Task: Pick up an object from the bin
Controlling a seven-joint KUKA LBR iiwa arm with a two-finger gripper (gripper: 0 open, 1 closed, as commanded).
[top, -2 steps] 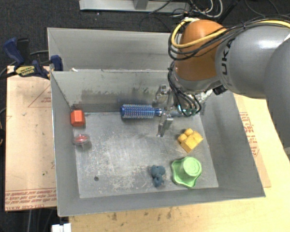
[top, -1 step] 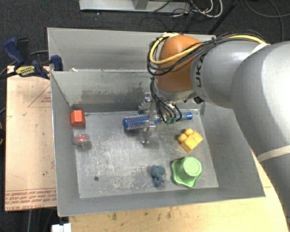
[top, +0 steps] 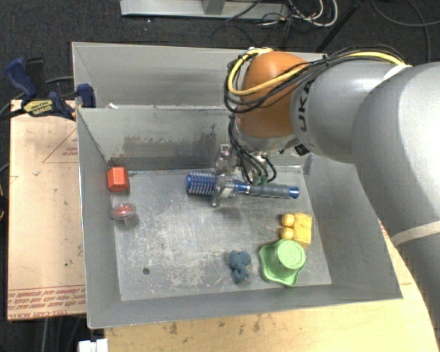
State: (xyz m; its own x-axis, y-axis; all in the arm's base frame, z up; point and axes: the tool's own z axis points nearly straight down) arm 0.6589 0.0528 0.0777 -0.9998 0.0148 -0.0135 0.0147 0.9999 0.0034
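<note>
I see the arm reaching in from the right, wrist bent downward, its gripper (top: 224,185) at the neck of the blue plastic bristle hairbrush (top: 200,184) lying far-middle in the grey metal bin (top: 172,233). I cannot tell whether it is clamped.

Neck of the blue brush (top: 200,184) is covered by the tool (top: 224,182); contact between them cannot be judged. Bin (top: 95,196) back-right corner and much of the right wall are hidden by the arm (top: 352,116), which is cut off by the right edge. Pinkish clear item (top: 122,213) by the left wall: kind cannot be told. Small blue-grey lump (top: 239,266) near front: shape not resolved.
</note>
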